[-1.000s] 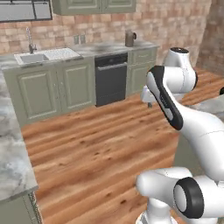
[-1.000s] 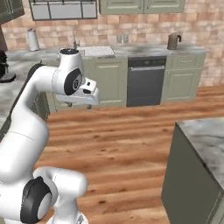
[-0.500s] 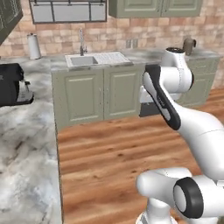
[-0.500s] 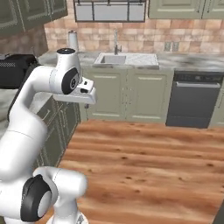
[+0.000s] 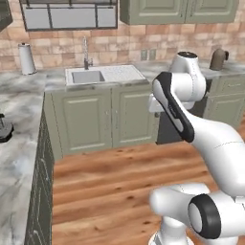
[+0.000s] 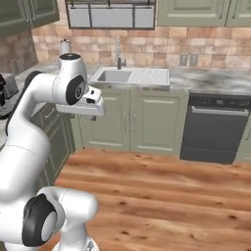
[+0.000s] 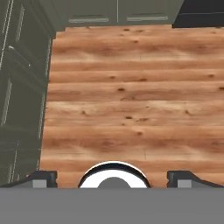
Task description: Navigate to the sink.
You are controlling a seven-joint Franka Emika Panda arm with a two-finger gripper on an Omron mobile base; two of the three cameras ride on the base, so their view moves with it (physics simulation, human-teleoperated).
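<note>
Upper left of the left base view, the sink [image 5: 103, 75] sits in a marbled counter [image 5: 28, 91], square basin bare, speckled drainboard beside, slim faucet [image 5: 86, 52] behind. Right base view: sink [image 6: 128, 76] upper centre, dark dishwasher [image 6: 213, 128] right. Hand view: plank floor [image 7: 131, 100]; gripper [image 7: 111, 178] fingertips spread wide, holding nothing

Base swung further round: sink [image 5: 104, 75] now sits nearer centre ahead, dishwasher [image 6: 214, 128] shifted right, arm pose unchanged
</note>
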